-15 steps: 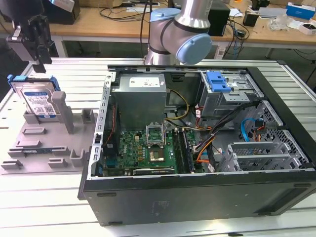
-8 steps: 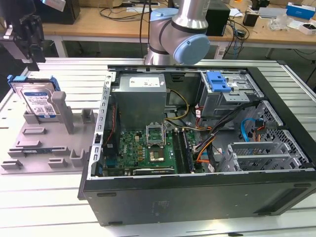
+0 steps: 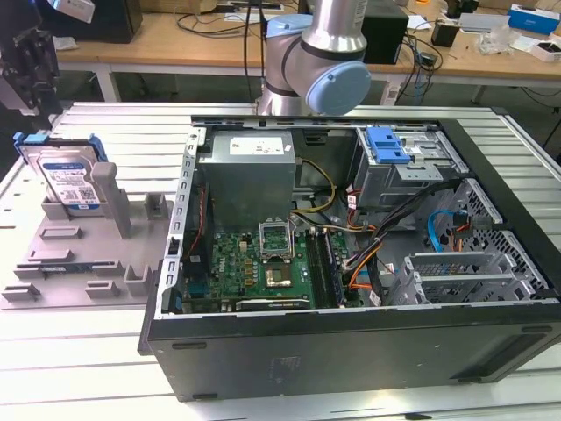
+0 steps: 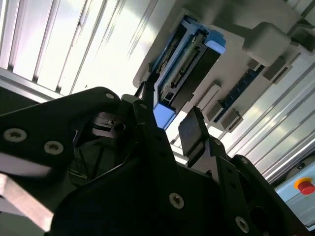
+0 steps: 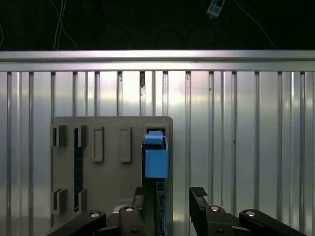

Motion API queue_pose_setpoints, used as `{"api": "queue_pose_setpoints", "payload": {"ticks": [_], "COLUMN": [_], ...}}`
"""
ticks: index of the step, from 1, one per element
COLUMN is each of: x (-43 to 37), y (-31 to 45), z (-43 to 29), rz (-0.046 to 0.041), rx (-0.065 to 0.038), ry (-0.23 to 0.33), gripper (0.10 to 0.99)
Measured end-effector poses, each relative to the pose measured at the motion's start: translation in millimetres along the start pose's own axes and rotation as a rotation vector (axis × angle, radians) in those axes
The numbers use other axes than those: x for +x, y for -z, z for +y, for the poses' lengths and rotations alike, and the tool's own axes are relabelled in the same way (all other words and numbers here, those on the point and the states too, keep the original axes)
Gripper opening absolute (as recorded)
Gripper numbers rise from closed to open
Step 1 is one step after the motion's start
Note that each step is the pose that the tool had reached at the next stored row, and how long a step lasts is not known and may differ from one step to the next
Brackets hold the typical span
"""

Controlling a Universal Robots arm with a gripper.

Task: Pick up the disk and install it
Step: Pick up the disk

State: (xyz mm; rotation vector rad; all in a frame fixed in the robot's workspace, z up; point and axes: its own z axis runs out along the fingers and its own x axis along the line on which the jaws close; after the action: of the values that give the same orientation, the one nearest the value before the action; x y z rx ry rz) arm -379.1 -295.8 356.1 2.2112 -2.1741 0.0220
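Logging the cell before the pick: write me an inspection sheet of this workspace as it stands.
Surface: slatted metal table, with a grey fixture tray at the exterior view's left.
Job's things: disk standing on edge in the tray; open computer case beside the tray.
Clutter: nothing seen.
Grippers: gripper open, above the disk and apart from it, lined up over its top edge in both wrist views.
Cables: wire bundle and blue cable inside the case.
Surroundings: wooden benches behind, carrying equipment.
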Motion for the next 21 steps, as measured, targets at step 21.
{"api": "queue_pose_setpoints", "payload": {"ticks": [21], "x": [9.7], "y": [-12.5], "z": [17.6], "rz": [0.0009], "rx": [0.001], "ry": [0.038], "gripper": [0.482]}}
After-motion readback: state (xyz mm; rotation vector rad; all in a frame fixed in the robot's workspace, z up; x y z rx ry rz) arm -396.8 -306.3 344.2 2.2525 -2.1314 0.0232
